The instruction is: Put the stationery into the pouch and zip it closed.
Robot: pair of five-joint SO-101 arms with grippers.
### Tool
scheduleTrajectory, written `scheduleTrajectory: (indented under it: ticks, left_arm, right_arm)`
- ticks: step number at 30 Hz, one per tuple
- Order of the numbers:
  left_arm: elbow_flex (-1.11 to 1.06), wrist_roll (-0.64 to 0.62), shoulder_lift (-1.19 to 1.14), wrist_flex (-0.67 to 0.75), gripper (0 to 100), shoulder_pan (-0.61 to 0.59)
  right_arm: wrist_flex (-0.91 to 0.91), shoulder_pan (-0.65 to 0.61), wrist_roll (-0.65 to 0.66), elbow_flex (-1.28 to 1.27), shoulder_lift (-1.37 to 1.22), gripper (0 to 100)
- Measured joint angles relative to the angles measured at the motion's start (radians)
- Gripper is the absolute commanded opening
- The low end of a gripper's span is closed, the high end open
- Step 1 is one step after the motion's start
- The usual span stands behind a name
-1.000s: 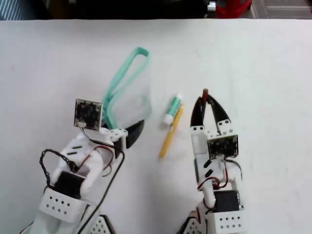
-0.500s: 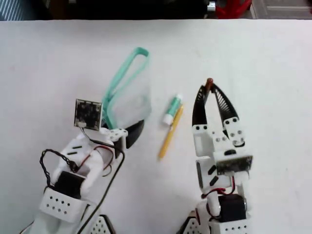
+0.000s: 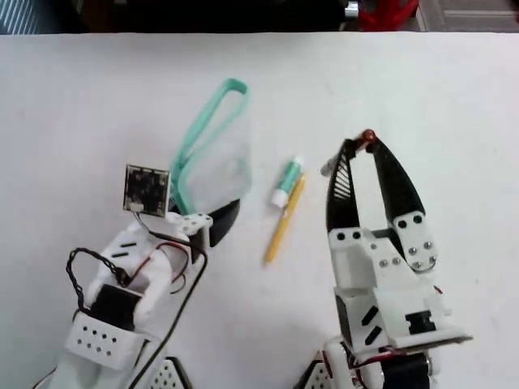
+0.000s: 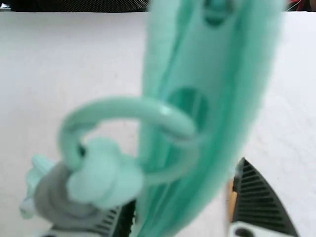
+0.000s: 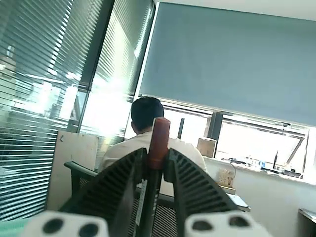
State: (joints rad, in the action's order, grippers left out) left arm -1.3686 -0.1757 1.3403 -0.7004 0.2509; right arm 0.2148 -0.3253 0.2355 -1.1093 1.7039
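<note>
Across the middle of the white table (image 3: 89, 89), well apart from its far edge and both side edges: clear pouch (image 3: 219, 162) with gaping teal zip rim, near end between the left gripper's open fingers. Toward the right edge, right gripper (image 3: 362, 146) raised, clamped on a red-tipped pen (image 5: 159, 138). Between pouch and right gripper, flat, touching neither: yellow pencil (image 3: 282, 223), green-and-white stick (image 3: 287, 181) just beside its far end.
</note>
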Motion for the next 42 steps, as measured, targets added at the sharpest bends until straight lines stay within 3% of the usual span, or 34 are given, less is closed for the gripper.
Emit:
scheduleTrajectory:
  ticks: [10, 17, 23, 34, 42]
  left_arm:
    - [-0.002, 0.0, 0.0, 0.0, 29, 0.0]
    - [-0.052, 0.031, 0.0, 0.026, 28, 0.091]
    - [-0.089, 0.055, 0.0, 0.107, 23, 0.1]
    - [-0.089, 0.1, 0.0, 0.118, 23, 0.1]
    - [-0.089, 0.1, 0.0, 0.118, 23, 0.1]
  right_arm:
    - [0.17, -0.198, 0.0, 0.439, -0.554, 1.9]
    - [0.143, -0.215, 0.0, 0.638, -0.878, 1.9]
    - [0.118, -0.215, 0.0, 0.83, -1.08, 1.9]
    - [0.126, -0.221, 0.0, 1.076, -1.158, 1.9]
    - [0.31, -0.218, 0.0, 1.077, -1.189, 1.9]
